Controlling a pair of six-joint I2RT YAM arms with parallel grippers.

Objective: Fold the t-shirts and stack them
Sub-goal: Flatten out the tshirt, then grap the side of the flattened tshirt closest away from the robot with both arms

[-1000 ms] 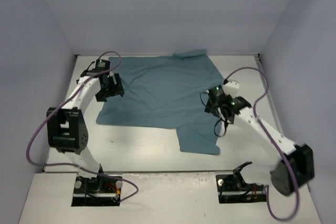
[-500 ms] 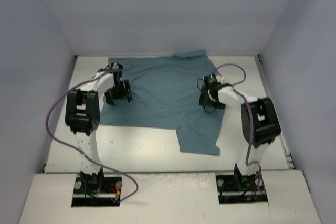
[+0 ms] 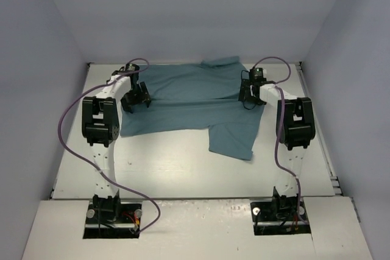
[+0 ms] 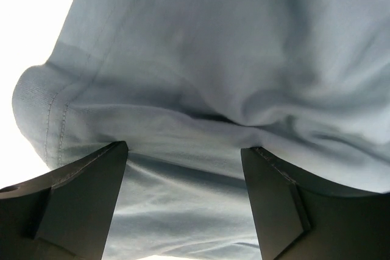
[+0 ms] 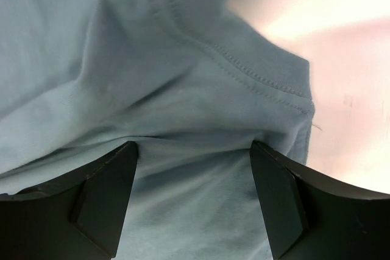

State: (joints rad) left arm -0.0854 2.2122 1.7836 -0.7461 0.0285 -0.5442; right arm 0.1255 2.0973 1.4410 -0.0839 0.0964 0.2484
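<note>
The teal t-shirt is spread over the far half of the white worktop, with its upper border laid close along the far edge and one short sleeve turned toward that edge, right of the middle. A narrower flap of the cloth reaches toward the near edge on the right side, and a long crease is seen running across the garment between the two tools. The left gripper is set at the shirt's left border, near the far-left corner, and the right gripper at its right border, near the far-right corner. In the left wrist view a bunched ridge of cloth lies between the open dark fingers, and a stitched hem curls round beside the left finger. In the right wrist view a like fold lies between the open fingers, with a stitched seam running across the cloth above them. Both arms are stretched out from the near edge.
</note>
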